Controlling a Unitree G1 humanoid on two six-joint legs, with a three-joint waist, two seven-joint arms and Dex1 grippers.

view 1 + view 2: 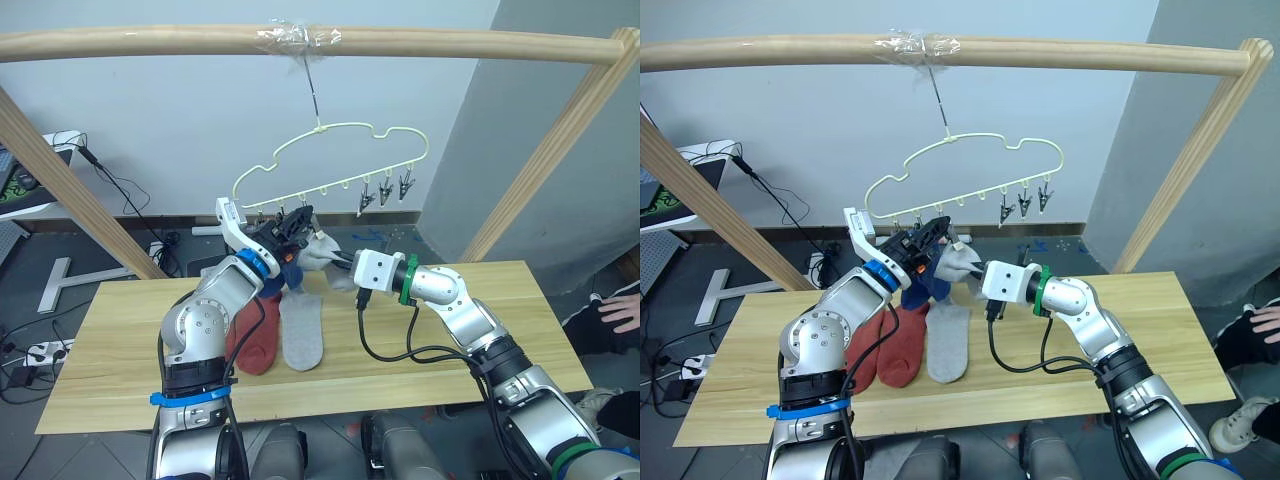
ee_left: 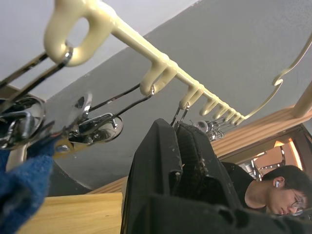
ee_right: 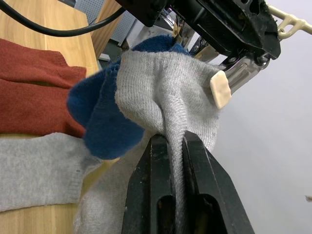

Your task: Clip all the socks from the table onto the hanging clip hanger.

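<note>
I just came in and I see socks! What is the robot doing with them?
It is hanging socks up. The right gripper pinches a grey sock and holds it up by the clip hanger, where the left gripper works at the clips. Blue socks already hang there. Two red socks and another grey one wait on the table.

No readable text, labels, brand names, numbers or signs appear in any view.
</note>
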